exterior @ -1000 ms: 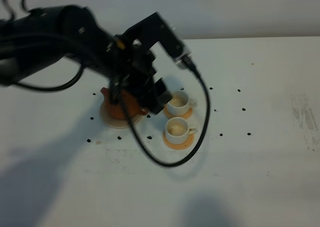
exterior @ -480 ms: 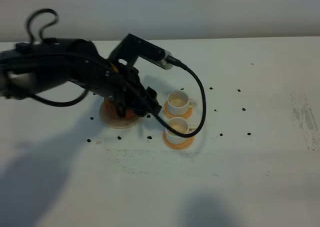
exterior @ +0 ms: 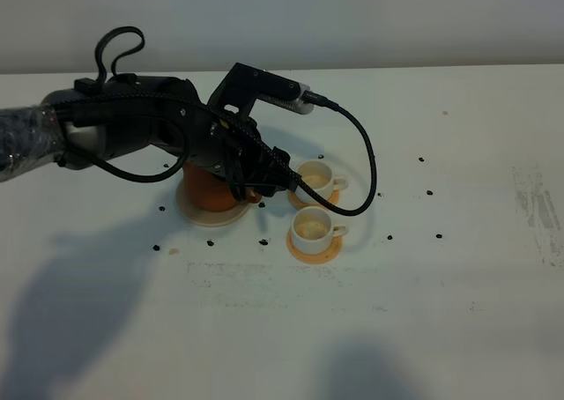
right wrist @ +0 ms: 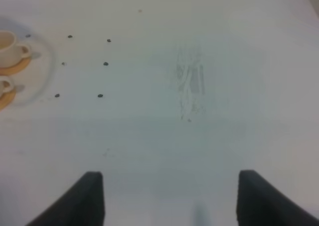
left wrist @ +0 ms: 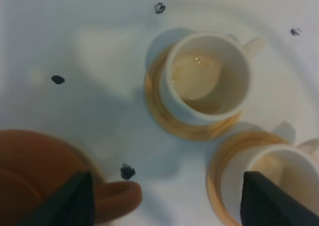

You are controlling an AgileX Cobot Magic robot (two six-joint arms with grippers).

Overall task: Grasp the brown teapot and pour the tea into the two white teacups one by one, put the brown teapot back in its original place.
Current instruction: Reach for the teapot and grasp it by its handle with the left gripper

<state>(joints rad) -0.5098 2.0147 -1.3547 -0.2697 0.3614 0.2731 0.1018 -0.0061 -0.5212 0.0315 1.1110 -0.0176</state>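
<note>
The brown teapot sits on the cream saucer, mostly hidden under my left arm. In the left wrist view its body and spout show. My left gripper is open and empty, hovering over the spout between the teapot and the cups. The two white teacups, far and near, stand on orange coasters and hold pale tea. My right gripper is open and empty over bare table. It is out of the exterior view.
Small dark marks dot the white table around the tea set. A black cable loops from the left wrist over the far cup. A scuffed patch lies under the right gripper. The cups show at the edge of the right wrist view.
My left arm has dropped lower and settled over the teapot, and its wrist has turned. The teapot, saucer and cups stay where they were.
</note>
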